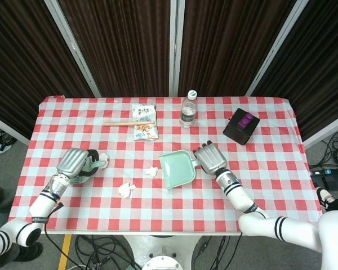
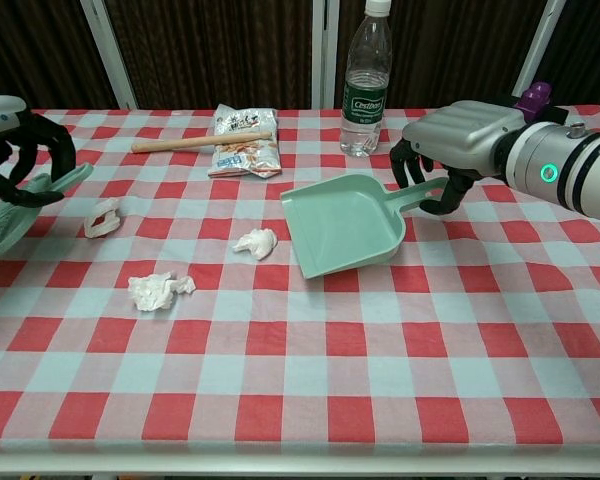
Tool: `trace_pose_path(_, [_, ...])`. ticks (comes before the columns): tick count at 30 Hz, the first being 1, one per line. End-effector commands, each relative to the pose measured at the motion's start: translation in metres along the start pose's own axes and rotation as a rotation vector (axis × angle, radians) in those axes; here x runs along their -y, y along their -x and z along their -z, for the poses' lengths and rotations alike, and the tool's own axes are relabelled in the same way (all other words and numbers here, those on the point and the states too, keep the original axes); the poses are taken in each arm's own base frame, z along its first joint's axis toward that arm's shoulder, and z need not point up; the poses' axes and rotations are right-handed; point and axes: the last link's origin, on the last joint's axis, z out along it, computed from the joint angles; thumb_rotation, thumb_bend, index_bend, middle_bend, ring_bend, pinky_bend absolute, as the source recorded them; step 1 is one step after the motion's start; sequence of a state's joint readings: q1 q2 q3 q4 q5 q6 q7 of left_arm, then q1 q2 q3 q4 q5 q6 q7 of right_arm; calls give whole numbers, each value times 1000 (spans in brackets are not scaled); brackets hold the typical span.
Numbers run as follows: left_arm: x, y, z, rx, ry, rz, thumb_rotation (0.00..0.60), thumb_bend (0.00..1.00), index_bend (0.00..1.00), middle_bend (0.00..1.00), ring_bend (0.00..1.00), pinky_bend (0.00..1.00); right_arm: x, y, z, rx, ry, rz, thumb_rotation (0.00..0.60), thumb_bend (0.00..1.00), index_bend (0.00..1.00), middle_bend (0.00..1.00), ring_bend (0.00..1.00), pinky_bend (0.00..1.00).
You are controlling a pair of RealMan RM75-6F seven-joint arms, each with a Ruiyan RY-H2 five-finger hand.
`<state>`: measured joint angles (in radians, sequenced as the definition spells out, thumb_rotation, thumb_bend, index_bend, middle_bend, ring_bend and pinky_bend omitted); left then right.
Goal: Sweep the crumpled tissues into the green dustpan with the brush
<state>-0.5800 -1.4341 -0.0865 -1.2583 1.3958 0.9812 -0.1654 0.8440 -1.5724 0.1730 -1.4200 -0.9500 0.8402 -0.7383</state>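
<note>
My right hand [image 1: 211, 158] [image 2: 462, 138] grips the handle of the green dustpan [image 1: 177, 168] [image 2: 342, 225], which is tilted with its mouth toward the left. My left hand [image 1: 73, 163] [image 2: 10, 140] holds the pale green brush [image 2: 15, 212] at the table's left side. Three crumpled tissues lie between them: one [image 1: 103, 157] [image 2: 102, 217] right by the brush, one [image 1: 125, 189] [image 2: 159, 290] nearer the front, and one [image 1: 152, 171] [image 2: 255, 241] just left of the dustpan's mouth.
At the back of the checked table [image 1: 270, 185] lie a wooden stick [image 1: 129, 122] [image 2: 199, 140], a snack packet [image 1: 144, 123] [image 2: 244, 142] and a water bottle [image 1: 187, 109] [image 2: 363, 80]. A black box with a purple top [image 1: 241, 125] [image 2: 525, 112] sits back right.
</note>
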Motion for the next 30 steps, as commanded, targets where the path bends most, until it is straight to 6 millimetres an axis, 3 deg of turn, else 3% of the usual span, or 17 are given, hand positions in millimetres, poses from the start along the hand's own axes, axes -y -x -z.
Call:
trace_pose_path(1, [-6,6,-22,10,22,62,600,437,540,521,654,892,8,-1,-3,24,-17,32,600,442,661,571,353,285])
trace_pose_path(12, [-20,18,-47,39,63,397,600,450,540,522,651,890,26,-1,-13,44,-23,66,600,442,662,571,353,285])
trace_pose_path(22, [-48,26,-66,42,158,484,600,452,542,522,641,883,44,-5,-26,39,-45,60,600,449,671,570,364,285])
trace_pose_path(30, [-74,34,-79,78,206,571,600,453,543,522,641,880,43,-3,-33,43,-46,20,600,502,672,570,364,285])
